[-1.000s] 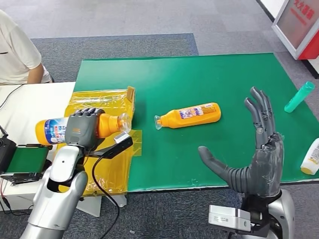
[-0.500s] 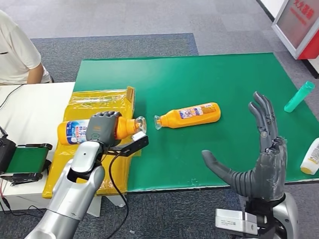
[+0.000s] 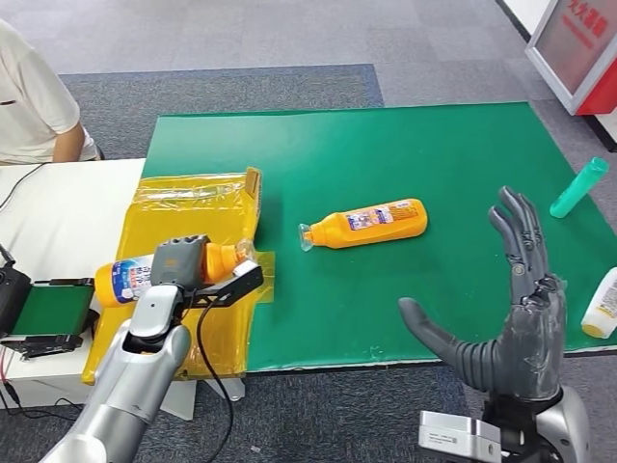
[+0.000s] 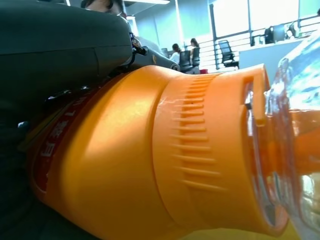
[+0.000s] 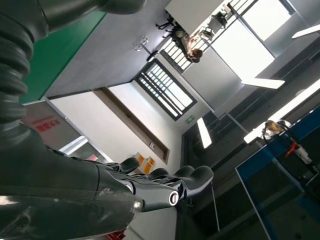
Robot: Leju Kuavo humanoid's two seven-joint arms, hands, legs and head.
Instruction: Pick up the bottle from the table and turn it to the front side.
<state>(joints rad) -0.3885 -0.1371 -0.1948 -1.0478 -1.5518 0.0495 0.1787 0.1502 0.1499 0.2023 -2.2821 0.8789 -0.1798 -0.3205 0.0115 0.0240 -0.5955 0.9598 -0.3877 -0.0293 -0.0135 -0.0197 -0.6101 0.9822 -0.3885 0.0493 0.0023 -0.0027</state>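
Left hand [image 3: 178, 262] grips orange plastic bottle with blue-white label [image 3: 138, 278], lying sideways over yellow-taped cardboard box [image 3: 218, 198] at green table [image 3: 408, 154] edge. Right hand [image 3: 525, 313] empty, fingers [image 3: 518, 227] spread, pointing up. Step: turning. Next: rotate wrist until front label faces forward.

The robot's arms are silver and smooth-shelled. The left hand [image 3: 179, 262] is dark grey, with a black cable looping beside its forearm. The right hand [image 3: 525, 318] is scuffed dark grey with ribbed fingers [image 3: 518, 227], above a silver box-shaped wrist module.
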